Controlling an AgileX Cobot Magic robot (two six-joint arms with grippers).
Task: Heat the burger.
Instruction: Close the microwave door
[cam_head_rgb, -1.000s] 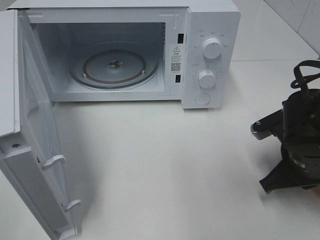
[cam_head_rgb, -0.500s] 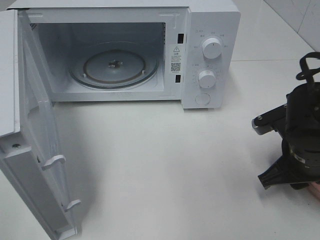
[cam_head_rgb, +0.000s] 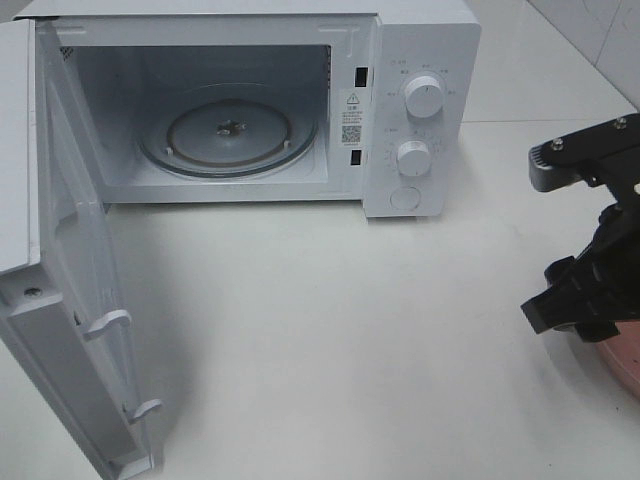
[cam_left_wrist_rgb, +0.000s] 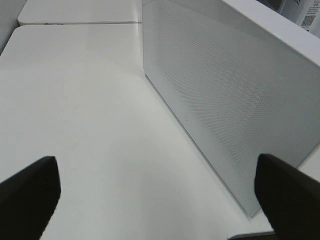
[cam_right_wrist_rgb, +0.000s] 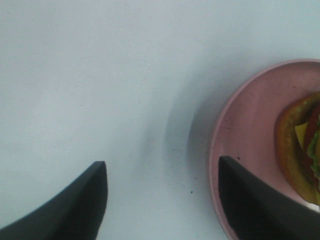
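Right claw (cam_right_wrist_rgb: 162, 200) spread wide now, already open a second ago, and shifted up along the counter (cam_head_rgb: 330, 320) edge, so looks like prep for a grab. Holding nothing yet; burger (cam_right_wrist_rgb: 300, 150) on the pink plate (cam_right_wrist_rgb: 245, 135), just beside one finger, not between them

I see round pink plate (cam_right_wrist_rgb: 240, 145) by black right gripper (cam_right_wrist_rgb: 162, 200); round golden-brown burger (cam_right_wrist_rgb: 300, 150), yellow cheese, red tomato, green lettuce; white box microwave (cam_head_rgb: 420, 60).
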